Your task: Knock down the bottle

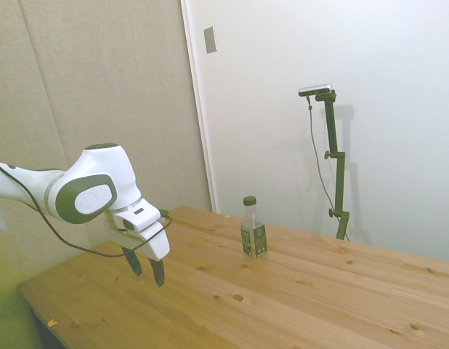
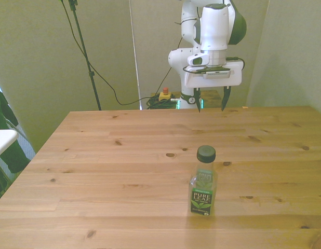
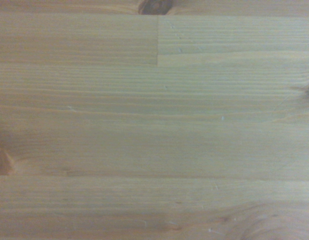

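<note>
The bottle (image 2: 203, 182) stands upright on the wooden table (image 2: 114, 171); it is clear plastic with a dark green cap and a green-and-white label. In the side view the bottle (image 1: 253, 228) sits toward the table's far side. My gripper (image 2: 211, 100) hovers above the table's far edge in the front view, well behind the bottle, open with nothing between its fingers. From the side, the gripper (image 1: 146, 270) hangs a little above the tabletop, far to the left of the bottle. The wrist view holds only bare wood planks (image 3: 154, 120).
A white object (image 2: 2, 140) juts in at the front view's left edge beside something dark green. Cables and a small yellow-and-red device (image 2: 164, 94) lie by my base behind the table.
</note>
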